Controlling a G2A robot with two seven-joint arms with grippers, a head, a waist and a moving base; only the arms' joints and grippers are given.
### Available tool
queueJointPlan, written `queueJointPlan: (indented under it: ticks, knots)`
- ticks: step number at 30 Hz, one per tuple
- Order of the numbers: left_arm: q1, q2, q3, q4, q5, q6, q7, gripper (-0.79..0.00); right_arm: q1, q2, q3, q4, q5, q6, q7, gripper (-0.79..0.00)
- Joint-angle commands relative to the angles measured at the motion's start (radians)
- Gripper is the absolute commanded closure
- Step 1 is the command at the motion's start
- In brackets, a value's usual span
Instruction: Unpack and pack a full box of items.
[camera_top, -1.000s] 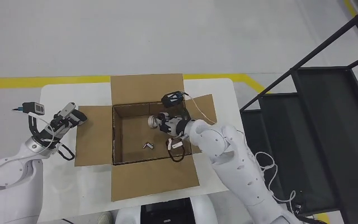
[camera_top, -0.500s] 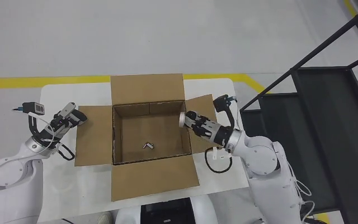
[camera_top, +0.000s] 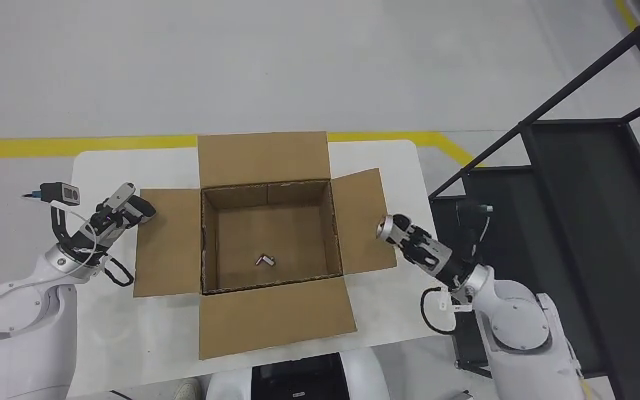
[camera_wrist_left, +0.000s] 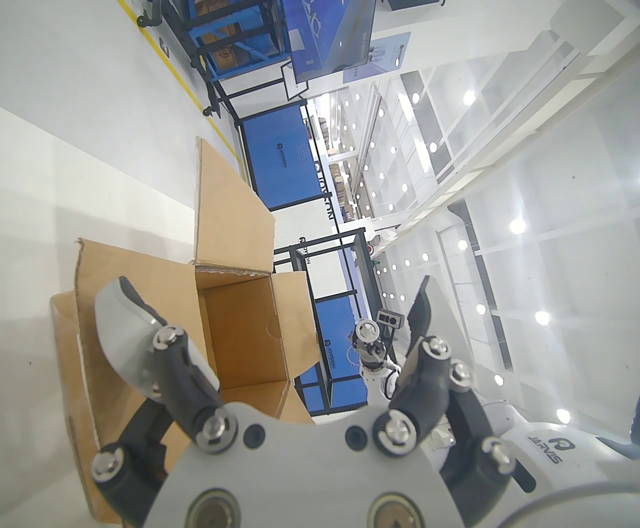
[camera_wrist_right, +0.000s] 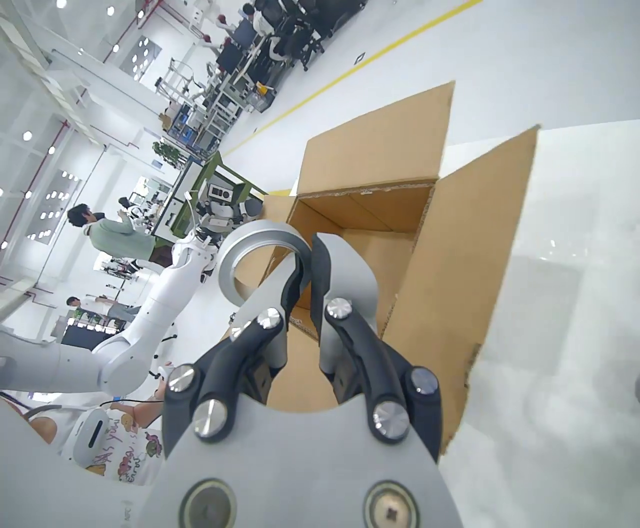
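On the white bench (camera_top: 110, 170): open brown cardboard box (camera_top: 265, 158), flaps folded outward, standing between the two arms.
Box floor: one small silvery metal piece (camera_top: 266, 261) near the middle, well apart from both end effectors.
Right end effector (camera_wrist_right: 305, 260): clamped shut on the wall of a grey metal ring (camera_wrist_right: 260, 235); held over the outer edge of the box's right flap.
Left end effector (camera_wrist_left: 270, 300): spread wide, holding nothing, parked beside the left flap.
Step in hand: judged to be unpacking, with the ring due to be set down on the bench outside the box.
Doing it well: lower until the ring almost meets the bench before letting go; stay clear of the upward-angled right flap so as not to drag the box; lay the ring flat rather than on edge, as it would likely roll; leave room for further items.
Ring against end effector: pinched between the fingers (camera_wrist_right: 332, 270), one seemingly inside the hole; most of the ring jutting out ahead and to one side.
Remaining, as a judgement: small piece yet to come out, then repacking.
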Motion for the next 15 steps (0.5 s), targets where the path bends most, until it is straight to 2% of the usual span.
queueJointPlan:
  ticks: [1,10,15]
  knots:
    - [0.000,0.000,0.000,0.000,0.000,0.000,0.000,-0.785,-0.045,0.002,0.043,0.016,0.031,-0.021,-0.018,0.000]
    - [0.000,0.000,0.000,0.000,0.000,0.000,0.000,-0.785,-0.175,0.008,0.121,0.149,0.117,-0.065,-0.071,0.000]
    - [0.000,0.000,0.000,0.000,0.000,0.000,0.000,-0.785,-0.170,0.011,0.104,0.220,0.045,0.014,-0.088,0.000]
